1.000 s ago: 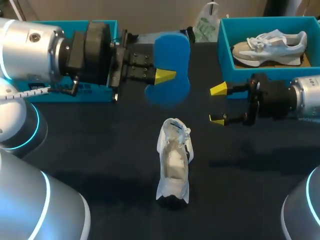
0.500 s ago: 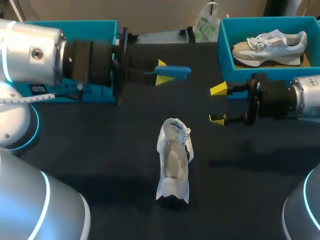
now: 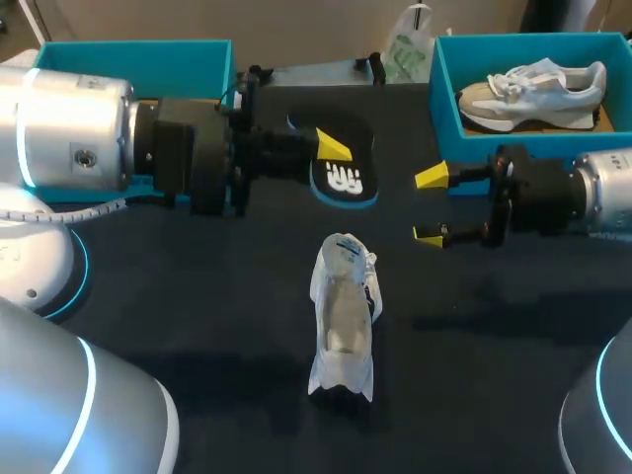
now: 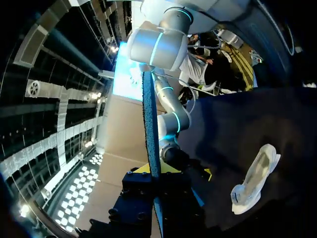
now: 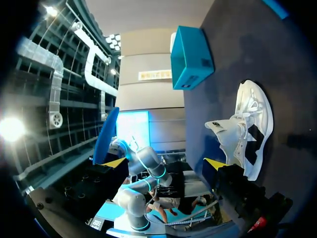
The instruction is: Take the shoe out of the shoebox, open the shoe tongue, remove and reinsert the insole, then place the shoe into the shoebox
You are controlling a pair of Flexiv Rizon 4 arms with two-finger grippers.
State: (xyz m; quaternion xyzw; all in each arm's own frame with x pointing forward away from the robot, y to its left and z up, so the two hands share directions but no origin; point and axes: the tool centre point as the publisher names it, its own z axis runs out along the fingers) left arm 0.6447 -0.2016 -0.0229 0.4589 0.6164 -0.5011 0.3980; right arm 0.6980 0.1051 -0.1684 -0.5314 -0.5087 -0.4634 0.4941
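A white shoe point(image 3: 344, 318) stands on its sole in the middle of the dark table, its opening facing up; it also shows in the wrist views as shoe point(image 4: 255, 178) and shoe point(image 5: 247, 130). Behind it my left gripper point(image 3: 331, 156) is shut on the insole point(image 3: 348, 170), held above the table with its black, logo-printed face up. In the left wrist view the insole point(image 4: 150, 124) is a thin blue edge rising from between the fingers. My right gripper point(image 3: 430, 205) hangs open to the right of the insole, empty, in front of the right shoebox point(image 3: 441, 91); it appears again as gripper point(image 5: 166, 163).
A second, grey-white sneaker point(image 3: 533, 91) lies in the right teal shoebox. Another teal box point(image 3: 138, 46) stands at the back left, partly behind my left arm. A white and green bag point(image 3: 405, 51) sits at the far edge.
My left wrist has turned, flipping the insole from its blue underside through edge-on to its black logo face, and lowered it slightly. The right arm and the shoe have stayed put.
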